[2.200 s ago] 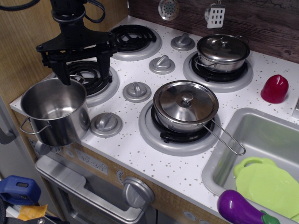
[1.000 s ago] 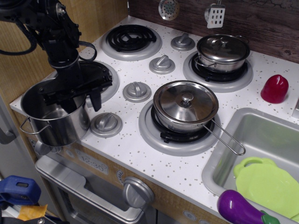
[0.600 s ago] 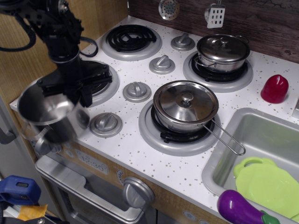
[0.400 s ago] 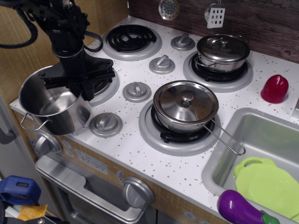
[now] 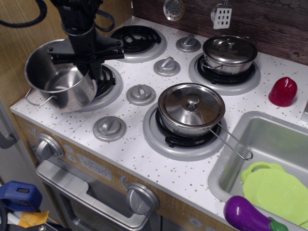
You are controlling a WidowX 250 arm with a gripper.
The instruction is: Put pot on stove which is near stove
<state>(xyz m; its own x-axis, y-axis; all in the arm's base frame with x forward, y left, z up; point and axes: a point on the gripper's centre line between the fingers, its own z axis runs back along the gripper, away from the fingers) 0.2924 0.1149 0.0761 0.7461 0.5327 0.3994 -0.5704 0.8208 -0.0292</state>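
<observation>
Raised shiny steel pot (image 5: 61, 82), gripper-clamped (image 5: 89, 67)

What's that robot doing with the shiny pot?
The robot's black claw is gripping the rim of the tall pot and carrying it, tipped, over the left side of the toy cooker. The pot is empty and hangs partly above the near spiral burner, not yet set flat on it. Two lidded pots sit on the other burners, untouched.
</observation>
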